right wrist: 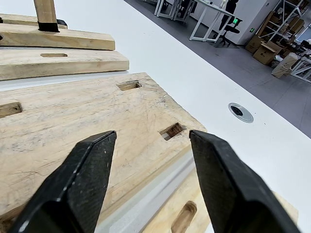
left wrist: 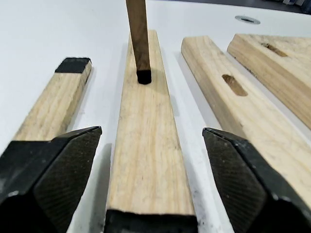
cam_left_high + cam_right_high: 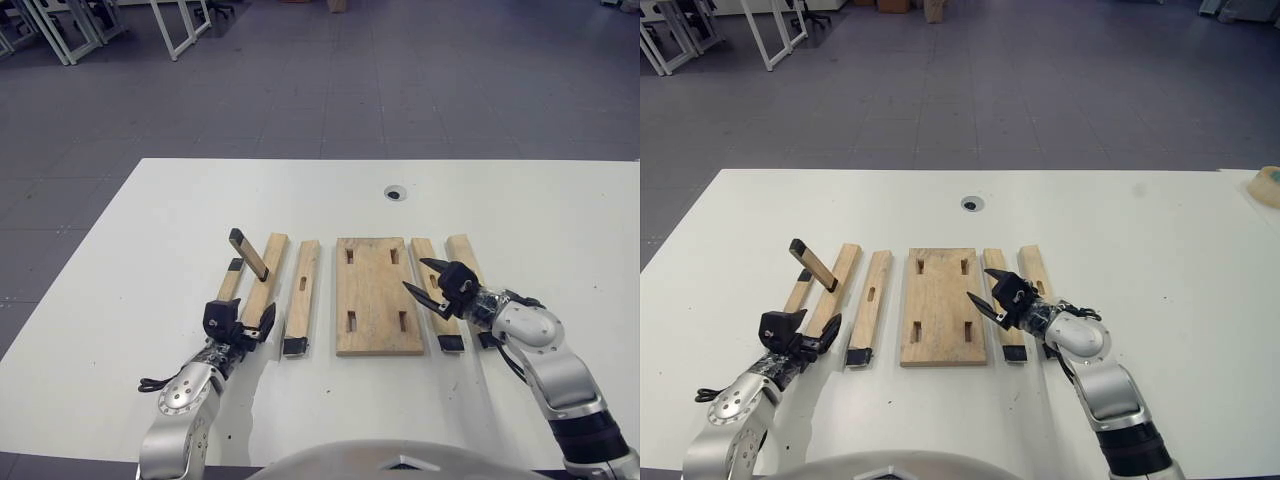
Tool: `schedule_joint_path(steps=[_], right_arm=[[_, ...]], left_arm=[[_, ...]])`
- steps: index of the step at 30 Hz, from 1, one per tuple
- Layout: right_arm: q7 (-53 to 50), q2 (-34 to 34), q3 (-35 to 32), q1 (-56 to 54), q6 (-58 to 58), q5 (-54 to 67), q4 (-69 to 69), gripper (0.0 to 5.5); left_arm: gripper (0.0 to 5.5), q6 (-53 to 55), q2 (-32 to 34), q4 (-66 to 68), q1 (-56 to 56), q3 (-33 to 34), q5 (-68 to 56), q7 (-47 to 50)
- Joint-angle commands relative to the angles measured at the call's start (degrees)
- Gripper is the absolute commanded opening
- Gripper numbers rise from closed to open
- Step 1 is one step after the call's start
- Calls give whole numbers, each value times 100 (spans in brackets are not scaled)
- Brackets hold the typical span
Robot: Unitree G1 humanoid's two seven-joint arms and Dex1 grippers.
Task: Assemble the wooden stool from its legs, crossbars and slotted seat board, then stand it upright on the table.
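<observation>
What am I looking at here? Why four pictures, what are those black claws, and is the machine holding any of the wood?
This is a humanoid robot with two arms, each ending in a two-fingered gripper. The two wide pictures come from cameras in its head, looking down over a white table. The two close-ups come from cameras on its wrists, so the black claws there are its own fingers.

On the table lies a seat board with four slots. Flat on its right are two right legs. On its left are a slotted leg and a pegged leg with a crossbar standing tilted in it.

The left gripper is open astride the pegged leg's near end. The right gripper hovers open over the seat board's right edge. Nothing is held.
</observation>
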Motion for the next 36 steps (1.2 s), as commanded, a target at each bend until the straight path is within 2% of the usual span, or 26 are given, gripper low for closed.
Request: schedule_joint_path(steps=[1,7,12,18,21,24,26,30,36], right_arm=[[34,-76,-53,-84,-29,-22,33,277],[-35,33,-162,-137,111,128,39,277],[-130,514,-780,-530,1371,1411,-128,277],[-455,1045,-1681,-1078,3770,3853,-265,386],[-616,1158,-2278,-1424,4766,5273,-64,443],[-415,972,-2641,-1510,5442,6654,-11,509],[-198,747,-2683,-1493,5691,7250,-138,536],[-367,650,-2613,-1695,5732,7959,-129,536],[-631,679,-2379,-2125,5634,8370,248,536]], left_arm=[[313,500,3,32,29,20,30,187],[213,847,-98,-124,-228,140,-211,279],[206,1393,-229,-445,-1004,335,-1138,83],[206,2720,-455,-1000,-2470,775,-3963,102],[206,3372,-227,-970,-2885,801,-5436,116],[206,3706,73,-831,-3071,756,-6289,153],[206,3818,240,-880,-3138,647,-6778,206],[206,3852,474,-1071,-3064,309,-7142,282],[206,3694,729,-1215,-2997,29,-7317,240]])
